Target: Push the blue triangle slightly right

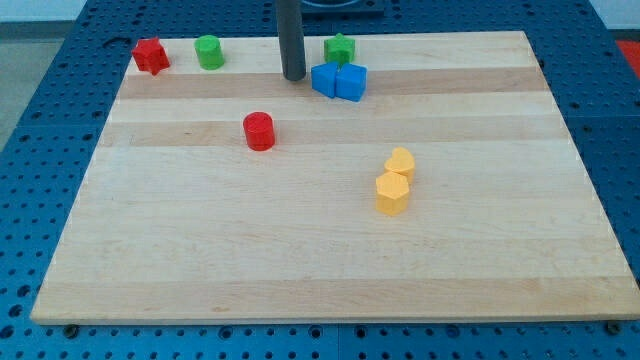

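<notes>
Two blue blocks touch each other near the view's top middle. The left one [325, 79] looks like the blue triangle, though its shape is hard to make out. The right one [352, 82] looks like a cube. My tip [293, 77] stands on the board just left of the left blue block, a small gap apart from it. The dark rod rises straight up out of the view's top.
A green star-like block [340, 48] sits just above the blue pair. A green cylinder [209, 52] and a red block [150, 55] lie at the top left. A red cylinder [259, 131] is left of centre. Two yellow blocks [400, 163] [392, 193] touch right of centre.
</notes>
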Available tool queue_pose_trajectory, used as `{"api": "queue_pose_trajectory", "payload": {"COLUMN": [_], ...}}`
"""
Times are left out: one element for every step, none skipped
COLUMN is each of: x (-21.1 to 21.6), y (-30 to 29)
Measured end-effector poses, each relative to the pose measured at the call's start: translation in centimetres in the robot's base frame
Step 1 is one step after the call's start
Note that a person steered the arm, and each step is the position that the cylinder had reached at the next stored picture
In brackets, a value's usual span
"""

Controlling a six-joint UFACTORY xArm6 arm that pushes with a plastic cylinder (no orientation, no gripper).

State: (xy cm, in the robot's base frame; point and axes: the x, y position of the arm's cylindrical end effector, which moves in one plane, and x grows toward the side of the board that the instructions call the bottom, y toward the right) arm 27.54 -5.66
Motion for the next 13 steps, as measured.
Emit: {"api": "queue_pose_trajectory", "payload": {"x": [1.1,3.0,3.4,3.4,3.4,3.2,2.6,2.5,2.5,2.5,2.5,2.5,2.5], "y": [0.0,0.0,0.0,1.5,1.9,1.9,2.0,2.1,2.2,2.2,2.2,2.8,2.9]}}
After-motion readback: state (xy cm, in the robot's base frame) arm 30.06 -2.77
